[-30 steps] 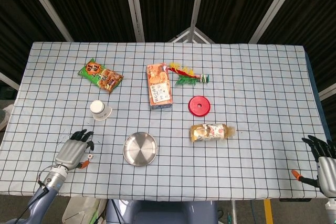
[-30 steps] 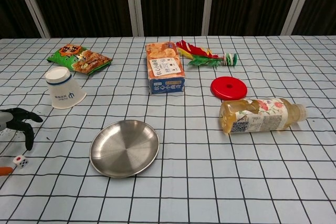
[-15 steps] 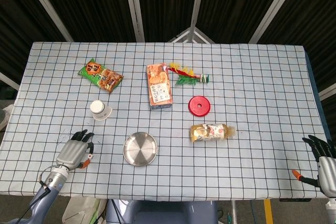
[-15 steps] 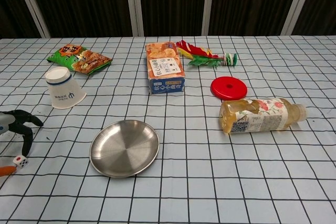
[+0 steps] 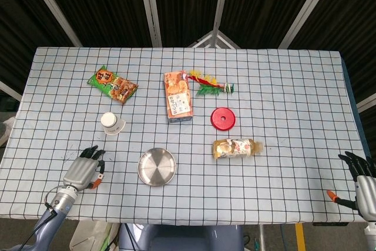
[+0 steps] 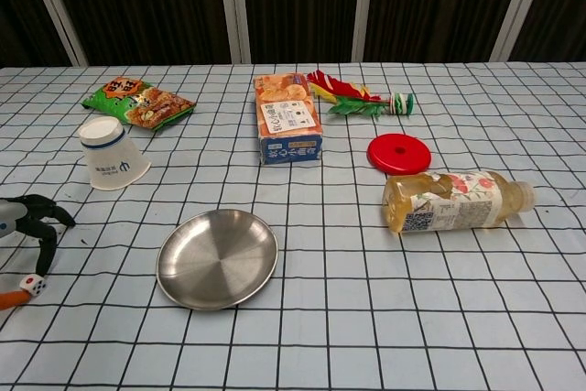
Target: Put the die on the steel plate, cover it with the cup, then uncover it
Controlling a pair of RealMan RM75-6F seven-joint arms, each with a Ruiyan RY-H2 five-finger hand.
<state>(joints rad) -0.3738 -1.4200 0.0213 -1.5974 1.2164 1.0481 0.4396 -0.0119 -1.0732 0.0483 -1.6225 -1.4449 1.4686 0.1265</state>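
The left hand (image 6: 20, 226) straddles the die (image 6: 33, 286) near the desk edge with spread fingers (image 6: 44, 249), pinching it between thumb and finger; a clumsy pinch could flick it overboard, short of the plate (image 6: 217, 257).

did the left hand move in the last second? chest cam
Yes. The left hand has edged down slightly, its fingers closing toward the die; measured against the cup, it sits a little lower.

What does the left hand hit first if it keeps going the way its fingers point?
Probably the paper cup: the left hand already has the die between thumb and finger. The way to the cup looks free; depth is unclear.
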